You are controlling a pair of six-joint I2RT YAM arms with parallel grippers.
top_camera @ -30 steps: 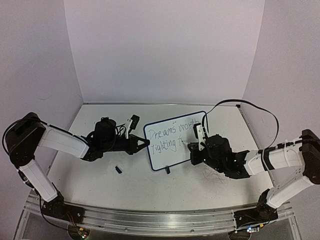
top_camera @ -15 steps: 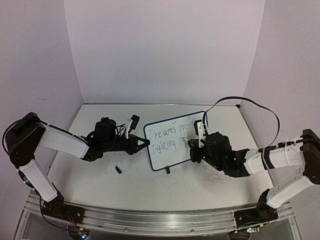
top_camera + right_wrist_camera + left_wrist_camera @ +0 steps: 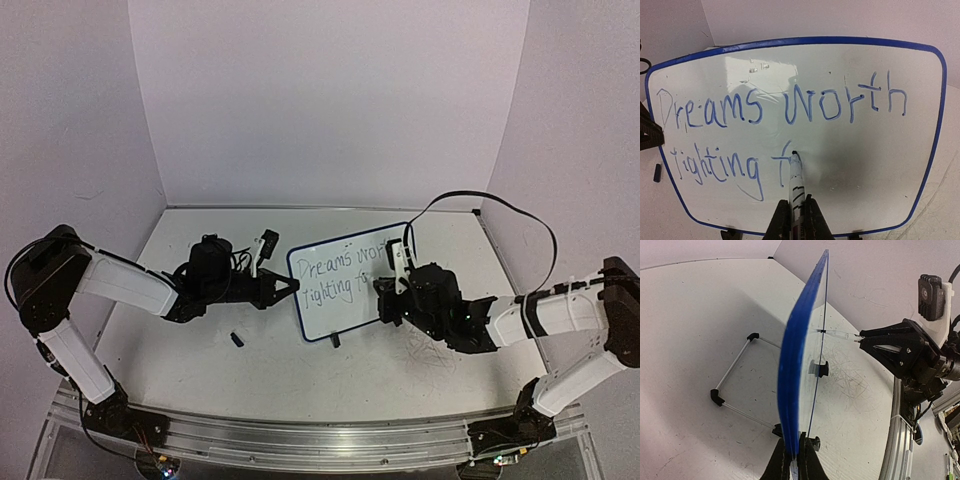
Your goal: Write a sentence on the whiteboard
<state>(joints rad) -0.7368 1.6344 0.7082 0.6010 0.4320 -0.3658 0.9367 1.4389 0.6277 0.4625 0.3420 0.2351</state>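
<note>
Two lines of blue handwriting, the sentence [image 3: 780, 105] reading "Dreams worth / fighting f", run across the one whiteboard [image 3: 870, 170]. It stands upright at mid-desk between the two arms. The left fingers [image 3: 786, 464] are clenched on the board's blue edge. The right fingers [image 3: 783, 220] grasp a single marker [image 3: 796, 182], its tip touching the board at the unfinished fourth word. One small black piece [image 3: 238, 340] lies on the desk [image 3: 200, 380] near the board.
</note>
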